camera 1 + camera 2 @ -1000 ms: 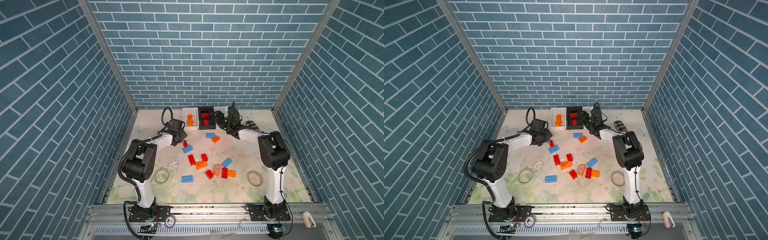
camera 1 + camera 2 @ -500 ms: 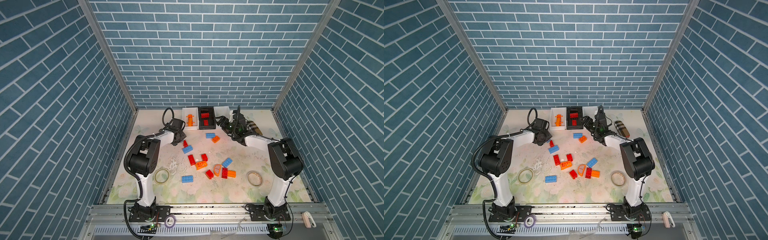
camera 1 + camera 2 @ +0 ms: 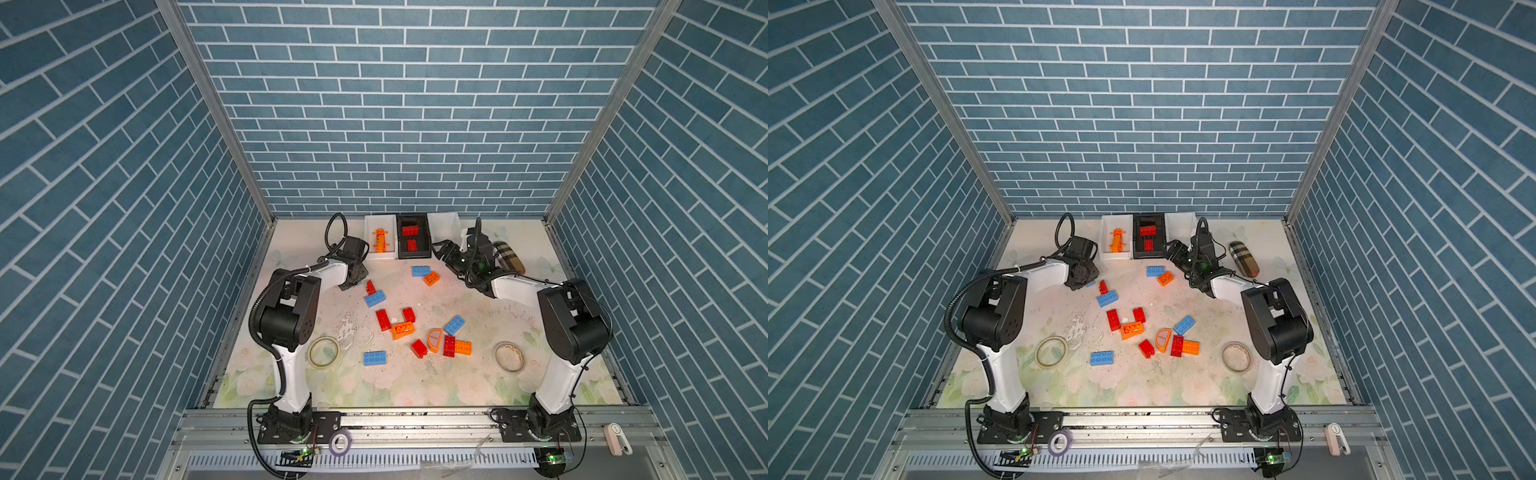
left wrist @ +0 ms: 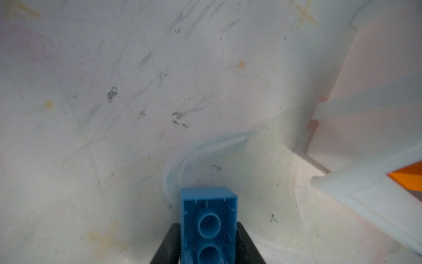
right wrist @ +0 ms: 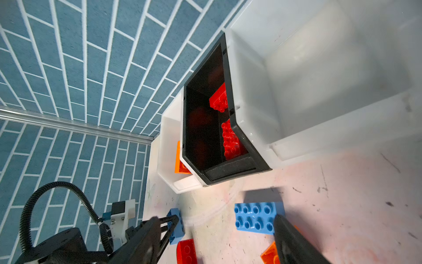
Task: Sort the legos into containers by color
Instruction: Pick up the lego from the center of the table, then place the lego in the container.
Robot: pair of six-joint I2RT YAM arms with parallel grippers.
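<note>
Legos [image 3: 402, 330] scattered on the surface [image 3: 415, 386], some in the containers [image 3: 413, 254]; left claw [image 4: 208, 226] clamped on a small blue brick [image 4: 209, 201]; right claw [image 5: 214, 221] spread open near a wide blue brick [image 5: 258, 217].

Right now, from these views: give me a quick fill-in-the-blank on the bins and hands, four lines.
1. The small brick gripped in the left hand is ____.
2. The bricks in the black bin are all ____.
3. The orange pieces sit in a bin coloured ____.
4. The right hand is ____, holding nothing.

Missing words: blue; red; white; open.
</note>
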